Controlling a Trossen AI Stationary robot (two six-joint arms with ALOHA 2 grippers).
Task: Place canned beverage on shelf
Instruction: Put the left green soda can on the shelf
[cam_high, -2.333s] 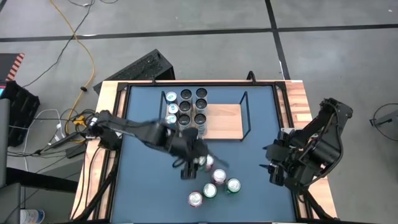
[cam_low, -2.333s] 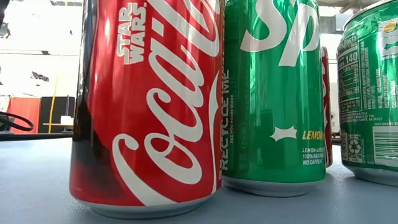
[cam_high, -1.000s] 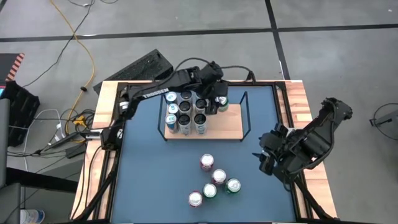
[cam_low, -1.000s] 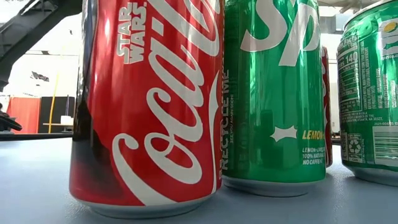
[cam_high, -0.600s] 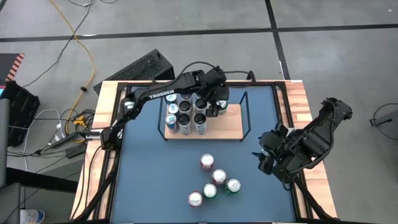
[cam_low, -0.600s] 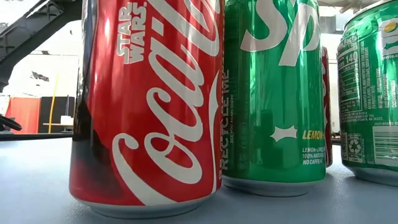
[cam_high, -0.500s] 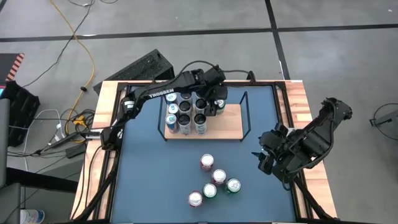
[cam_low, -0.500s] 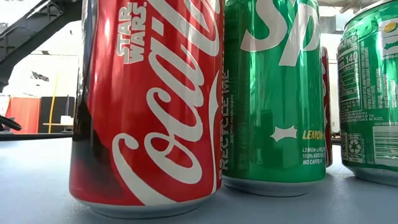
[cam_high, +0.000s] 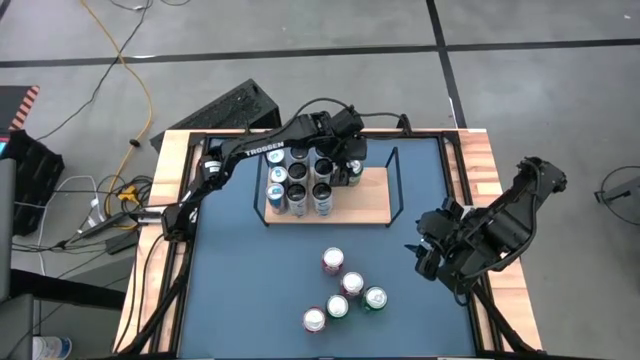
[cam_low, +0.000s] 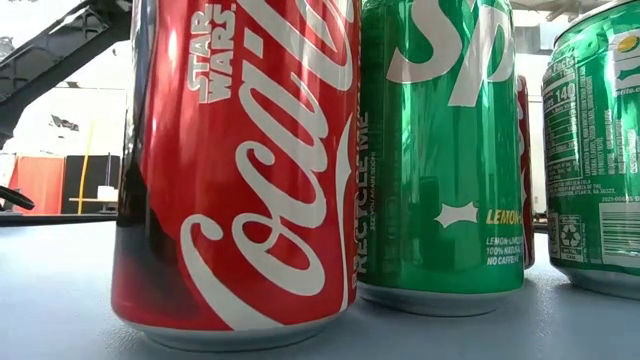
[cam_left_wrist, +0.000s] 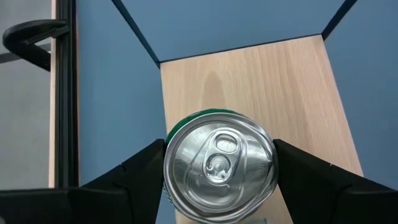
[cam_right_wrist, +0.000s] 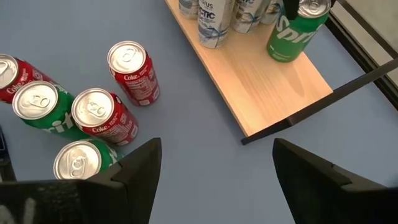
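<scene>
The shelf (cam_high: 368, 197) is a light-wood board with a black wire frame, at the table's far middle. Several cans (cam_high: 298, 181) stand on its left half. My left gripper (cam_high: 351, 163) is over the board's far part, shut on a green Sprite can (cam_left_wrist: 219, 165), which also shows in the right wrist view as the green can (cam_right_wrist: 291, 32). My right gripper (cam_high: 421, 250) hovers open near the table's right edge, holding nothing. Several red and green cans (cam_high: 345, 290) stand on the blue table near its front. My left gripper pinches the green can between its two fingers (cam_left_wrist: 144, 173), one on each side of the can's wall (cam_left_wrist: 169, 169) just under the top rim. The fingers slant down from above. The can is upright, its base at the shelf board (cam_right_wrist: 273, 68); whether it rests there I cannot tell.
The shelf's right half (cam_high: 375, 190) is bare wood inside the black side rail (cam_high: 395, 185). In the low view a red Coca-Cola can (cam_low: 240, 170) and a green Sprite can (cam_low: 440, 150) fill the picture. The table has a raised black rim (cam_high: 320, 135).
My left gripper has sunk toward the shelf board with the green can, which stays upright between the fingers. The loose cans on the table and the cans on the shelf have not moved.
</scene>
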